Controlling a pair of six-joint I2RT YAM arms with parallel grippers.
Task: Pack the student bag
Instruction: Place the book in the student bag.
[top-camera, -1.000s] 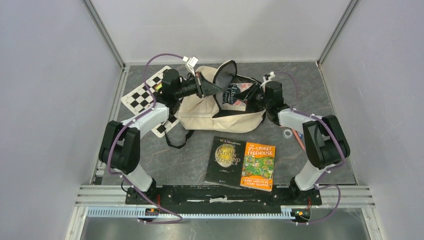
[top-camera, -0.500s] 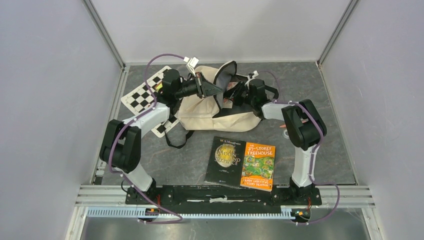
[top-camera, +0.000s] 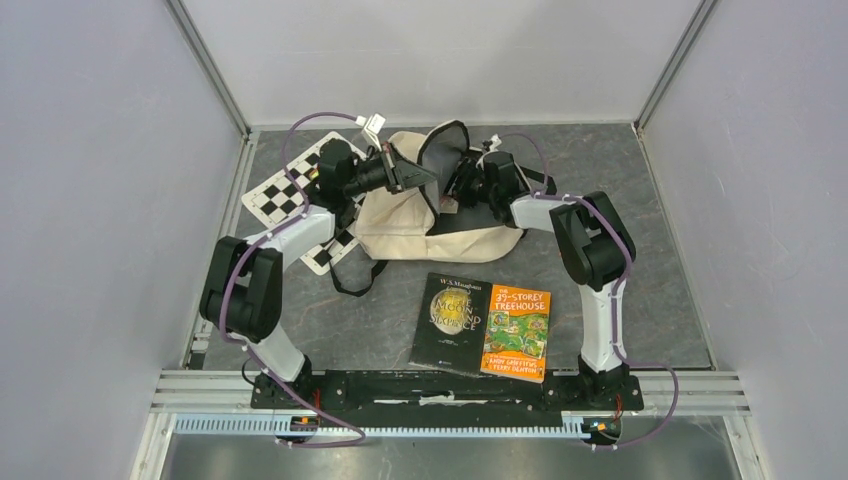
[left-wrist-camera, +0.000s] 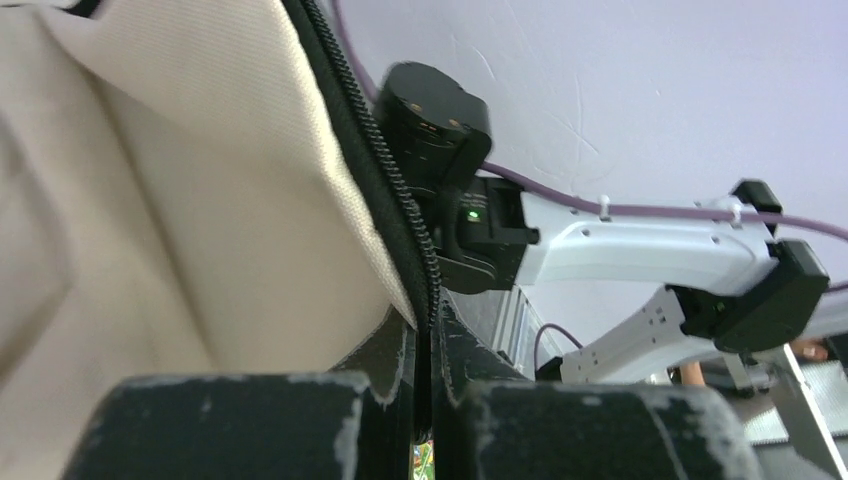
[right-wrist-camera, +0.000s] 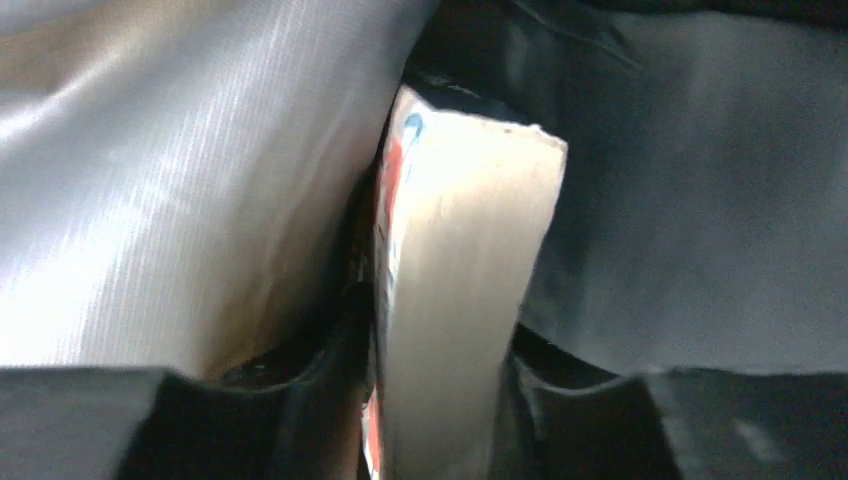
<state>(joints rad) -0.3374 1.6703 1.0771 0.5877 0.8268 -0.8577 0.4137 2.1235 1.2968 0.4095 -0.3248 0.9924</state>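
Observation:
The cream student bag (top-camera: 400, 215) lies at the back of the table with its flap (top-camera: 440, 150) raised. My left gripper (top-camera: 420, 175) is shut on the flap's black zipper edge (left-wrist-camera: 405, 210) and holds it up. My right gripper (top-camera: 462, 185) reaches into the bag's mouth and is opening around a book (right-wrist-camera: 455, 300), held between the grey lining (right-wrist-camera: 180, 150) and the dark inner wall. Only a small part of that book shows in the top view. Two more books lie in front of the bag: a black one (top-camera: 449, 322) and an orange one (top-camera: 517, 331).
A checkerboard sheet (top-camera: 290, 190) lies left of the bag under the left arm. A black strap (top-camera: 350, 280) trails from the bag toward the front. Grey walls close in the table on three sides.
My right arm has swung left and pushed the book deeper into the bag's mouth. The left gripper has kept the flap raised, shifting slightly.

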